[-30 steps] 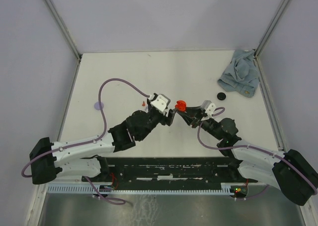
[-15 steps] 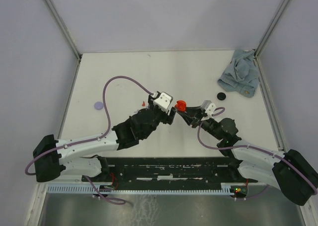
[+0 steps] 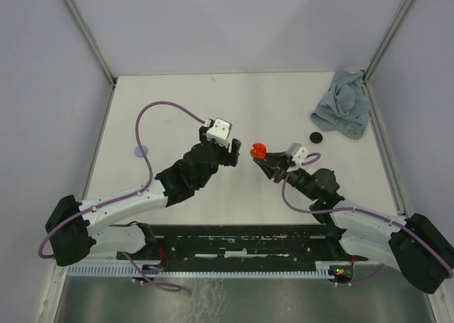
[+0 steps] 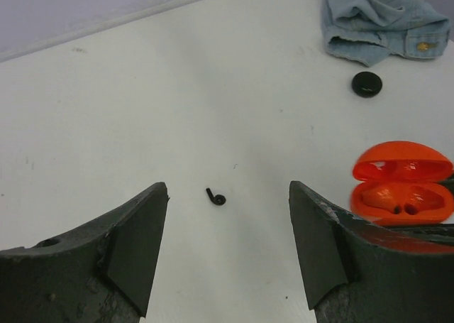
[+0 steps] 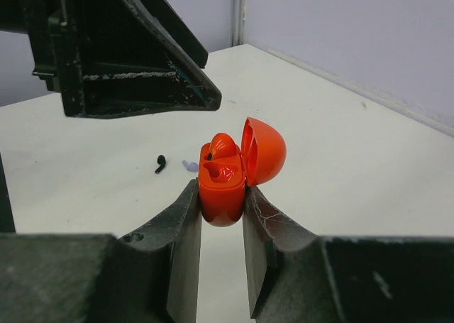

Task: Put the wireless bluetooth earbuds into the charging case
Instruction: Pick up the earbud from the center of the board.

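The red charging case (image 5: 227,181) stands upright with its lid open, and my right gripper (image 5: 220,189) is shut on its lower half. From above, the case (image 3: 258,151) is at the table's middle, at the tip of my right gripper (image 3: 265,157). My left gripper (image 4: 228,188) is open and holds nothing. A black earbud (image 4: 216,197) lies on the table ahead, between its fingers. The case (image 4: 403,184) is to its right. In the right wrist view the black earbud (image 5: 160,164) lies beside a lilac earbud (image 5: 189,166). My left gripper (image 3: 234,154) is just left of the case.
A crumpled denim cloth (image 3: 342,111) lies at the back right, with a black disc (image 3: 316,138) just in front of it. A lilac disc (image 3: 142,151) sits at the left under the left arm's cable. Metal frame posts stand at the back corners.
My left gripper has drawn back from the case, up and to the left. It now covers the small red piece that lay on the table. The right arm with the case has stayed still.
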Controlling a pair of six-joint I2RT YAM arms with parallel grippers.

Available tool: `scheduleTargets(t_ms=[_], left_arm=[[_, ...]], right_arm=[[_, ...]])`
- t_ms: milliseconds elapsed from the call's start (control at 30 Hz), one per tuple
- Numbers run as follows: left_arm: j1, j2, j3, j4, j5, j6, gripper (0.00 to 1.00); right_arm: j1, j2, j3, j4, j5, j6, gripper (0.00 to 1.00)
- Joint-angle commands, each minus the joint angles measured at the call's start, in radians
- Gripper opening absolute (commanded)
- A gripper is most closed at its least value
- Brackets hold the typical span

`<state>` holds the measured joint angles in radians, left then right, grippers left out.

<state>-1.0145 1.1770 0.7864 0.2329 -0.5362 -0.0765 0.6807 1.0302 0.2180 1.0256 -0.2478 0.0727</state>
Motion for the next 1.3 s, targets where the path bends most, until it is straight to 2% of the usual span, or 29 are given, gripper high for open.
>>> scheduleTargets(t_ms=[0,233,500,600,867,1100,1267], left_arm=[[0.116,-0.001,0.036,-0.092,0.034,-0.166,0.76],[0.305,0.107,0.074,-0.263,0.106,-0.278,0.76],[0.445,0.285,0.132,-0.333,0.154,-0.281,0.75],[0.482,0.354,0.164,-0.348,0.186,-0.281,0.71],[0.518,0.523,0.261,-0.381,0.233,-0.255,0.57],[0.520,0.619,0.319,-0.398,0.264,-0.249,0.53],[0.523,0.669,0.342,-0.428,0.266,-0.245,0.45]], right_arm=[[0.004,0.005,0.014,0.002,0.054,-0.022,0.05],[0.004,0.034,0.023,-0.017,0.074,-0.032,0.05],[0.004,0.045,0.028,-0.035,0.077,-0.031,0.05],[0.004,0.047,0.029,-0.038,0.079,-0.031,0.05],[0.005,0.053,0.035,-0.049,0.082,-0.033,0.04],[0.004,0.051,0.038,-0.066,0.091,-0.039,0.04],[0.003,0.055,0.041,-0.073,0.094,-0.042,0.04]])
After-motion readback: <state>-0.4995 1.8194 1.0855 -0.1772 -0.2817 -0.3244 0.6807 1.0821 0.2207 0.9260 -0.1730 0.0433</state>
